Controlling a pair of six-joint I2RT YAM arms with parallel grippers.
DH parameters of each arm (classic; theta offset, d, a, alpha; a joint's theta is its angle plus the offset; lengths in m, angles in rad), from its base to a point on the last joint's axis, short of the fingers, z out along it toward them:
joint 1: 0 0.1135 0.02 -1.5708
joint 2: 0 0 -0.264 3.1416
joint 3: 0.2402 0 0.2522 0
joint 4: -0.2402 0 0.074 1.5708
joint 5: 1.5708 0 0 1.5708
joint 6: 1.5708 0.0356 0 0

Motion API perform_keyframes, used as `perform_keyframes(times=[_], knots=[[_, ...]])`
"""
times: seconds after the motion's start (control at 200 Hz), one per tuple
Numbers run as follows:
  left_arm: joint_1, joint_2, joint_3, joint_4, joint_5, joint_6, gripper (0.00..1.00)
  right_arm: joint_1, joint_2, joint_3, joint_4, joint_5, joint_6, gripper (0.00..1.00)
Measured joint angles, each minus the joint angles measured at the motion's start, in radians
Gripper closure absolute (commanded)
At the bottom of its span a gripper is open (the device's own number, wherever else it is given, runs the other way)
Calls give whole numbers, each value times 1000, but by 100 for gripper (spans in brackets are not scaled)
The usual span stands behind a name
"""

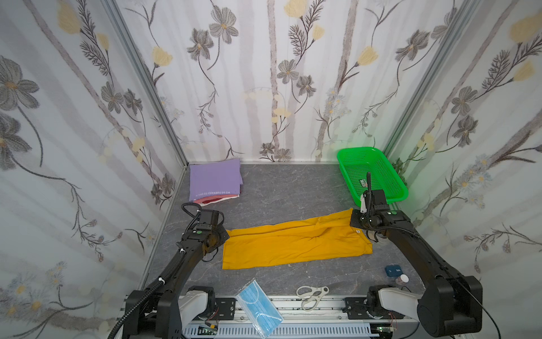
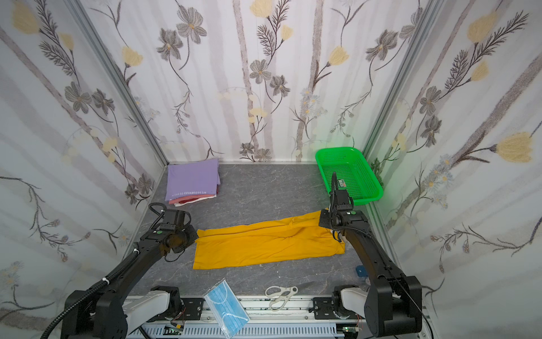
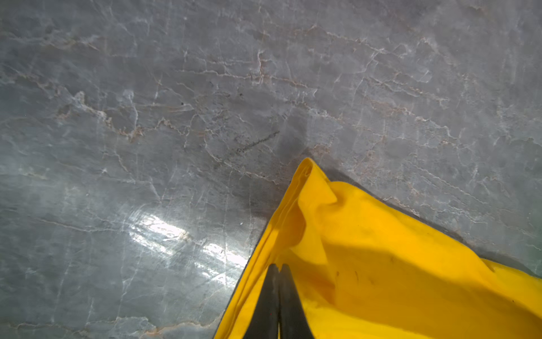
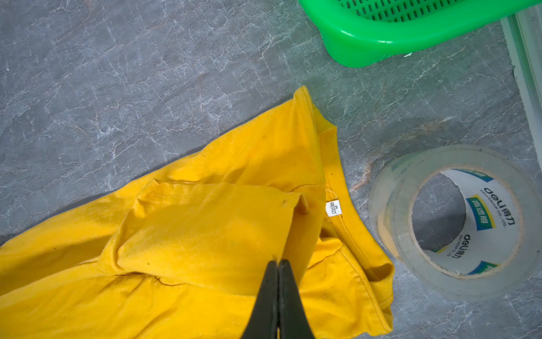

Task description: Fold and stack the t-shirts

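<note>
In both top views the left arm (image 1: pixel 187 258) and right arm (image 2: pixel 369 258) reach forward, wrists bent down over opposite ends of the yellow tee (image 1: pixel 293 243) lying mid-table. The lilac tee (image 2: pixel 192 179), lettered "WE GO FORWARD TO…", lies far left. Left wrist view: the left gripper (image 3: pixel 278 265) is closed, pinching the yellow tee's corner. Right wrist view: the right gripper (image 4: pixel 277 261) is closed on a fold beside the "M" tag (image 4: pixel 333 209); the tape (image 4: pixel 390 205) reads "deli".

We find open tabletop (image 1: pixel 287 190) between lilac stack (image 1: pixel 214 179) and green basket (image 1: pixel 359 149), tape roll (image 4: pixel 387 205) beside yellow shirt (image 1: pixel 293 243) collar, scissors (image 1: pixel 316 294) and mask (image 1: pixel 258 308) nearside.
</note>
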Motion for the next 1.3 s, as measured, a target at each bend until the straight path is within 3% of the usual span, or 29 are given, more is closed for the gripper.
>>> perform_keyframes(times=[0.08,0.105,0.14,0.17,0.25,0.305,0.455,0.585,0.615,0.63,0.839,1.004,1.159,1.299], knots=[[-3,-7,-10,-2,1,-4,100,0,-4,-13,0,-2,8,100],[-3,-9,-10,-3,2,-4,83,0,-8,-17,0,-3,8,100],[-3,-12,-10,-3,5,-4,58,-1,-13,-19,-2,-3,11,85],[-3,-15,-9,-4,4,-5,43,-1,-19,-20,-1,-3,18,75],[-3,-39,8,-33,7,-14,13,-1,-50,-20,-1,-2,26,48],[-3,-80,33,-55,5,-25,0,-1,-80,-16,-4,-2,26,39],[0,-163,91,-59,-3,-32,0,-1,-104,34,-6,-1,25,28],[1,-53,101,13,84,-34,0,22,-40,37,6,-43,18,20],[-6,-10,101,40,119,-37,0,36,-19,28,20,-60,18,3],[-11,9,101,51,133,-39,0,46,-5,20,28,-72,19,1],[-98,196,109,209,264,-44,0,128,165,-66,164,-174,94,0],[-105,282,94,272,257,-44,0,150,343,-45,227,-183,151,0],[-106,293,51,265,190,-45,0,189,494,104,216,-129,154,0],[-110,277,10,309,154,-53,0,240,694,359,135,-76,110,0]])
